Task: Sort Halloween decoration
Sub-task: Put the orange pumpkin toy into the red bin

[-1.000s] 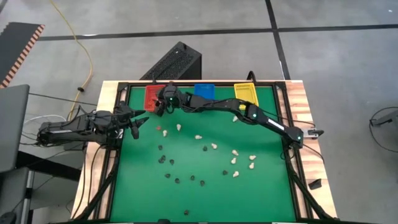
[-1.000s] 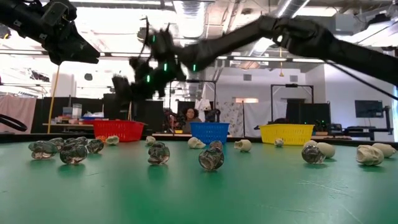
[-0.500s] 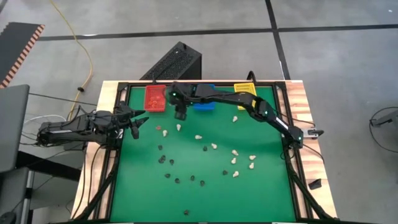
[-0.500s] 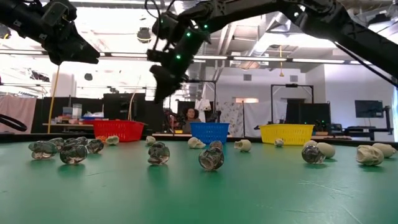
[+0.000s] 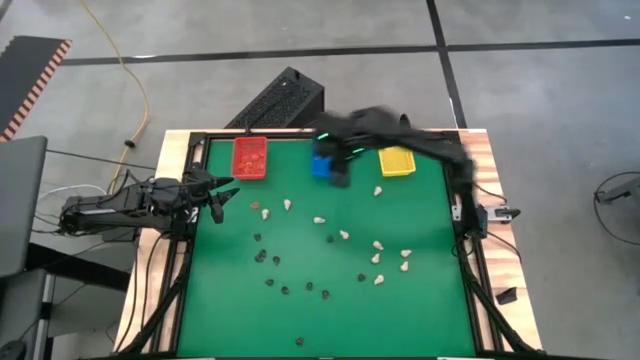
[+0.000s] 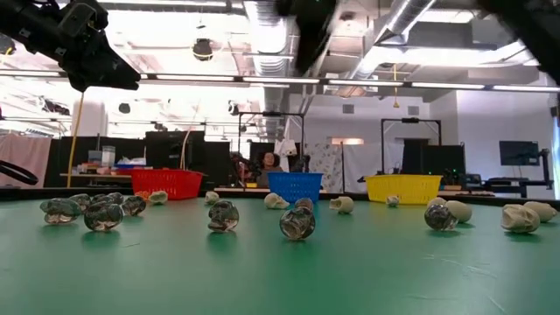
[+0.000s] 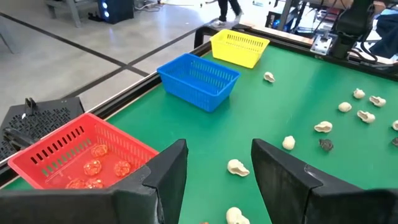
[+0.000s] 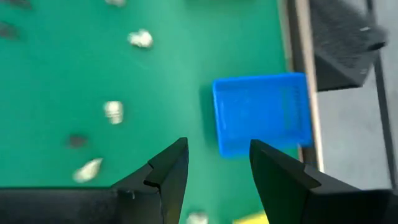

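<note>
Three plastic bins stood in a row along the far edge of the green table point(image 5: 300, 320): a red bin point(image 5: 250, 158) toward the left arm's side, a blue bin point(image 5: 322, 164) in the middle and a yellow bin point(image 5: 397, 160) toward the right arm's side. Orange-brown trinkets point(image 7: 93, 167) lay inside the red bin; the wrist views showed nothing lying in the blue bin, and what the yellow bin held could not be made out. Most of the Halloween decoration was spread loose over the middle of the table, with cream-white trinkets point(image 5: 378, 245) gathered more toward the right arm's side and black trinkets point(image 5: 262, 256) more toward the left arm's side and the near edge. In the low view the dark pieces point(image 6: 297, 222) looked glossy and rounded, the pale ones point(image 6: 521, 217) skull-like. The right gripper point(image 5: 338, 178) was a blurred shape in the high view, raised above the table just beside the blue bin; in its own wrist view its jaws stood apart with nothing between them, the blue bin point(image 8: 261, 113) and a few loose trinkets lying below. The left gripper point(image 5: 222, 200) hung above the table's left edge, near the red bin, its jaws also parted and holding nothing, as its wrist view showed. A person point(image 6: 266, 163) sat in the room beyond the table.
</note>
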Robot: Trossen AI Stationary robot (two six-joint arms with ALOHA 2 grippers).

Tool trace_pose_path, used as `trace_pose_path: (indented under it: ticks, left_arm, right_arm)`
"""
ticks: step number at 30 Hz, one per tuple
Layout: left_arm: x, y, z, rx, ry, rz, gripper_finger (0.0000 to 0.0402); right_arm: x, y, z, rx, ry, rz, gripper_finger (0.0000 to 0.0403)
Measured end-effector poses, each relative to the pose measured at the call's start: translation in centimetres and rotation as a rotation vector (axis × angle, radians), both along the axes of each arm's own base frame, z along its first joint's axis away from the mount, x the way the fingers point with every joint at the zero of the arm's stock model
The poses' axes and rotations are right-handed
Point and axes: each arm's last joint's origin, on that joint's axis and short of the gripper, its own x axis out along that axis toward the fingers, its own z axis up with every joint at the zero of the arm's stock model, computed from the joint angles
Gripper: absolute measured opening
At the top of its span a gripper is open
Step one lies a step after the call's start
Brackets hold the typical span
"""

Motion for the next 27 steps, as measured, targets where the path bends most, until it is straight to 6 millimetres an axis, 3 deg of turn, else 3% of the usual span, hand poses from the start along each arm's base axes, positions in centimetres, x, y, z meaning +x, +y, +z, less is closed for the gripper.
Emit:
trace_pose_path:
  ticks: [4,7,10,13,17,22,25,27]
  left_arm:
    - [0.0,0.0,0.0,0.001,0.000,0.000,0.0169]
    - [0.0,0.0,0.0,0.001,0.000,0.000,0.0169]
    - [0.0,0.0,0.0,0.002,0.000,0.000,0.0169]
    - [0.0,0.0,0.0,0.002,0.001,-0.001,0.0169]
    - [0.0,0.0,0.0,0.001,0.000,0.000,0.0169]
    - [0.0,0.0,0.0,0.001,0.000,0.001,0.0169]
    - [0.0,0.0,0.0,0.001,-0.001,0.001,0.0169]
    - [0.0,0.0,0.0,0.001,-0.002,0.002,0.0169]
  right_arm:
    - [-7.3,2.3,5.7,-0.054,-0.101,-0.122,0.0201]
    - [-12.5,4.6,7.4,-0.134,-0.187,-0.204,0.0201]
    - [-17.7,6.8,7.0,-0.158,-0.308,-0.281,0.0200]
    - [-20.1,8.3,4.4,-0.119,-0.463,-0.295,0.0200]
    - [-20.2,9.7,-0.6,-0.078,-0.620,-0.243,0.0200]
    - [-17.1,10.6,-8.0,-0.096,-0.723,-0.135,0.0200]
    - [-15.5,11.1,-10.0,-0.115,-0.860,-0.082,0.0200]
    - [-14.4,11.1,-12.1,-0.124,-0.860,-0.074,0.0201]
